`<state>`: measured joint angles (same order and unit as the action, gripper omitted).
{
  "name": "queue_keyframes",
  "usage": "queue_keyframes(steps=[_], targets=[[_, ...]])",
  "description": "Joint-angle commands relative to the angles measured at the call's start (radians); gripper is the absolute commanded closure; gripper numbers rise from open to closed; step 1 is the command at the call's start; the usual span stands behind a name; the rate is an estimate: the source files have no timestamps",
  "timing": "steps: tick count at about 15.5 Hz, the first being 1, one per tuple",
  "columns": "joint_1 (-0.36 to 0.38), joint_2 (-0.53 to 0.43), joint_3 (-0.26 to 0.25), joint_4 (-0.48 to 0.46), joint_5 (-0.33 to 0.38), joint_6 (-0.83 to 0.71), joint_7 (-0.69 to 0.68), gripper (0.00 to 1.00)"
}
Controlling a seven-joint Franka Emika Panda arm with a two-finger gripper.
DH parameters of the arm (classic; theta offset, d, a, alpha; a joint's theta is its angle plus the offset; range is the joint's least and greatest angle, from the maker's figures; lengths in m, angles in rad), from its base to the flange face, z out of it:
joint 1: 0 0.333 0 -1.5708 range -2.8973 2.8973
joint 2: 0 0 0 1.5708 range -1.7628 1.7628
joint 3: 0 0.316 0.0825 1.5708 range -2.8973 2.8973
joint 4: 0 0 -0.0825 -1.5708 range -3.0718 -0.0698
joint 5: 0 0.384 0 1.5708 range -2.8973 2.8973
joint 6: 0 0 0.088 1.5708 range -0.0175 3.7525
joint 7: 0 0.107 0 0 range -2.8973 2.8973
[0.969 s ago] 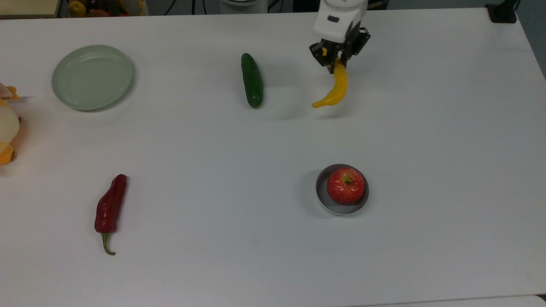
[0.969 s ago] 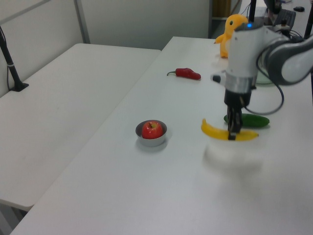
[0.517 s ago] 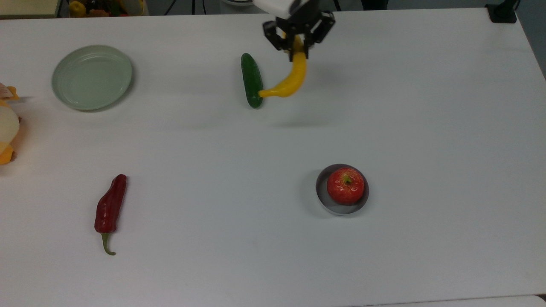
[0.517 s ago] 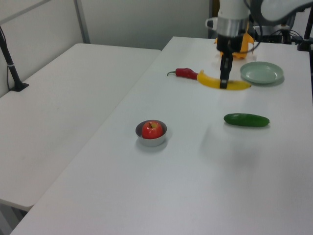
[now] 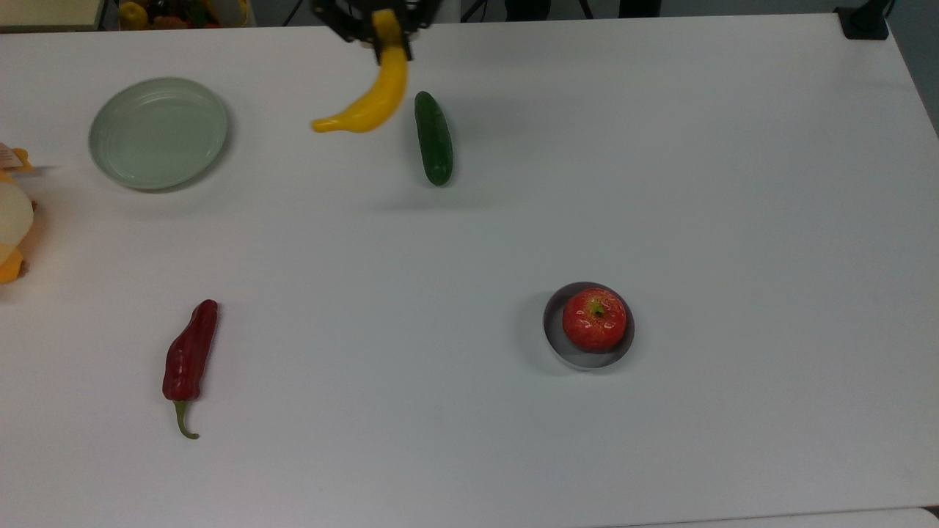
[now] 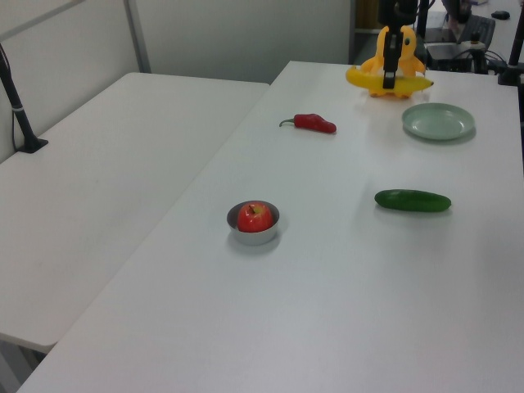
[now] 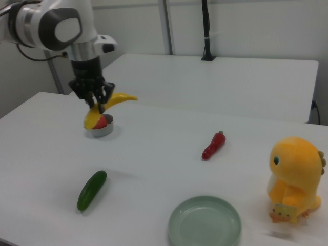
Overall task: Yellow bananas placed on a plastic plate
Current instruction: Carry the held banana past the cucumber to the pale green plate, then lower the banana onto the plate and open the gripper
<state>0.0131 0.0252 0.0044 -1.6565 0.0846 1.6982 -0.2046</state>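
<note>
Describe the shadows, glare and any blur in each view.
Top view: the raised banana casts a faint, detached shadow on the table below the cucumber; small white glints on the apple. Left view: soft shadows under the cucumber and plate. Right view: the claw holding the banana looks slightly soft.

Even bright overhead light, soft faint shadows on white table (image 5: pixel 660 183). Specular glare on apple (image 5: pixel 594 318). Top view slightly soft; mild grain.

gripper (image 5: pixel 383 33) cropped at top edge
</note>
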Motion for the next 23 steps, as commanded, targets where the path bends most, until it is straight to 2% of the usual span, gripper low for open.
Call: queue_keyframes(steps=[1,7,10,15,18,20,23], targets=[[-0.011,-0.008,-0.099,0.004,0.018,-0.025,-0.154,0.99],[-0.082,0.016,-0.217,-0.066,0.012,-0.002,-0.426,0.98],[-0.097,0.071,-0.282,-0.085,0.004,0.06,-0.512,0.98],[-0.159,0.133,-0.328,-0.21,0.0,0.274,-0.628,0.97],[-0.186,0.194,-0.33,-0.235,-0.002,0.386,-0.645,0.97],[-0.193,0.232,-0.353,-0.241,-0.003,0.423,-0.647,0.97],[-0.193,0.257,-0.354,-0.287,-0.032,0.495,-0.647,0.96]])
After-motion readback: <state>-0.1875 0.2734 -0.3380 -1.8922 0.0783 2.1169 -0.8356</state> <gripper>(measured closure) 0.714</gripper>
